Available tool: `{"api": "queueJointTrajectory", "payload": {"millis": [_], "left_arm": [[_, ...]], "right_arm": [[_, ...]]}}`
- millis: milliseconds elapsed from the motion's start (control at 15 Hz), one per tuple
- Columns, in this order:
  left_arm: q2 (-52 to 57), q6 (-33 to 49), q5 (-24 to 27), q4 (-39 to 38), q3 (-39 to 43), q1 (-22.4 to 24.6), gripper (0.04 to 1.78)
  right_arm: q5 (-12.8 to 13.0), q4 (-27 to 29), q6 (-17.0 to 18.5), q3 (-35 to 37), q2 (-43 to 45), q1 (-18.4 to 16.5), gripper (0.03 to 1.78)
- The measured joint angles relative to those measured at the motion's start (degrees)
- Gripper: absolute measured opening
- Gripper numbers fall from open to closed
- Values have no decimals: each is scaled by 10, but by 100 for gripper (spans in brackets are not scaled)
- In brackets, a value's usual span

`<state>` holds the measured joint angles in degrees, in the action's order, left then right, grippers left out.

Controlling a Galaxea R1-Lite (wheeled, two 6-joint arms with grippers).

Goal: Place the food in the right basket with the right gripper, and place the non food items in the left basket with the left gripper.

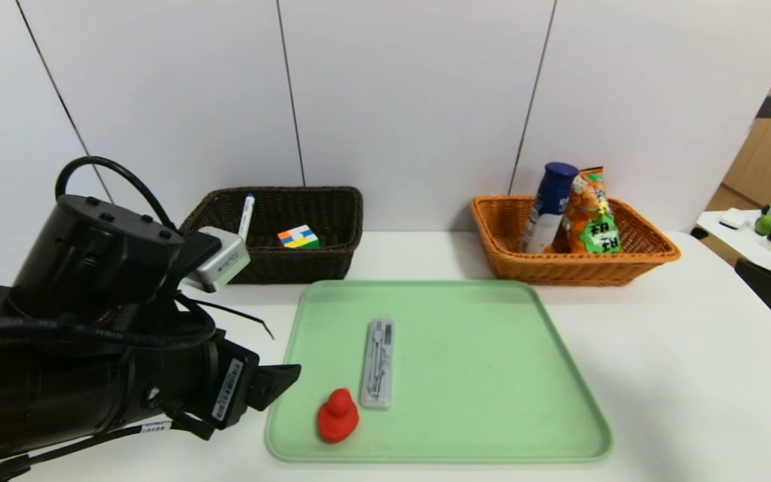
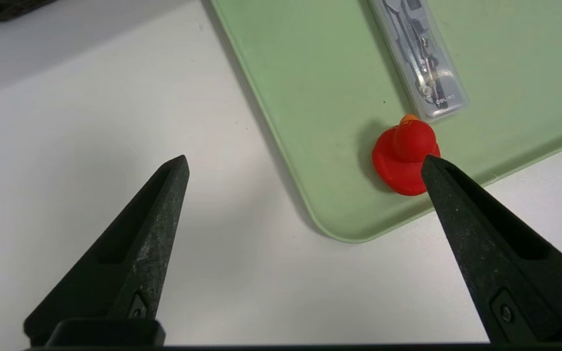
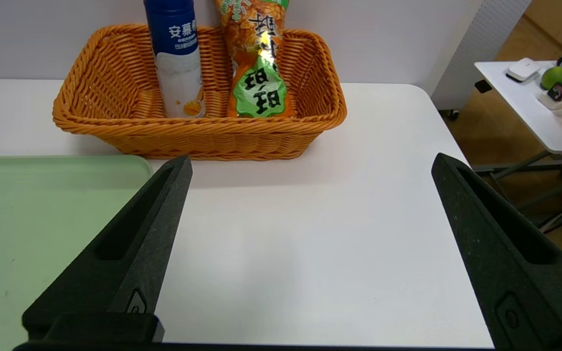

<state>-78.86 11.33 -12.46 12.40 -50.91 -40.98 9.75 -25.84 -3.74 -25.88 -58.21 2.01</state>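
Note:
The red rubber duck (image 1: pixel 337 416) and the slim grey case (image 1: pixel 378 363) lie on the green tray (image 1: pixel 466 375), near its front left corner. My left gripper (image 2: pixel 304 163) hovers open over the table beside that corner. One fingertip (image 2: pixel 437 178) overlaps the duck (image 2: pixel 403 156) in the left wrist view, and nothing is between the fingers. The dark brown left basket (image 1: pixel 298 264) holds the marker (image 1: pixel 246 214) and the puzzle cube (image 1: pixel 298 237). The orange right basket (image 1: pixel 573 268) holds the white bottle (image 1: pixel 549 207) and the snack bag (image 1: pixel 589 214). My right gripper (image 3: pixel 311 160) is open and empty over bare table at the right.
Both baskets stand at the back of the white table against a white wall. A side table (image 1: pixel 753 244) with small items stands off to the right, beyond the table's right edge. Bare table surrounds the tray.

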Motion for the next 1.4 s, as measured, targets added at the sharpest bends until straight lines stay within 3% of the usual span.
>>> {"api": "queueJointTrajectory", "payload": {"millis": [533, 1400], "left_arm": [[-80, 95, 106, 255, -207, -37, 169], [-191, 131, 101, 197, -207, -53, 169]], "right_arm": [[-4, 0, 0, 0, 8, 0, 169], [-15, 1, -2, -6, 7, 3, 169]]}}
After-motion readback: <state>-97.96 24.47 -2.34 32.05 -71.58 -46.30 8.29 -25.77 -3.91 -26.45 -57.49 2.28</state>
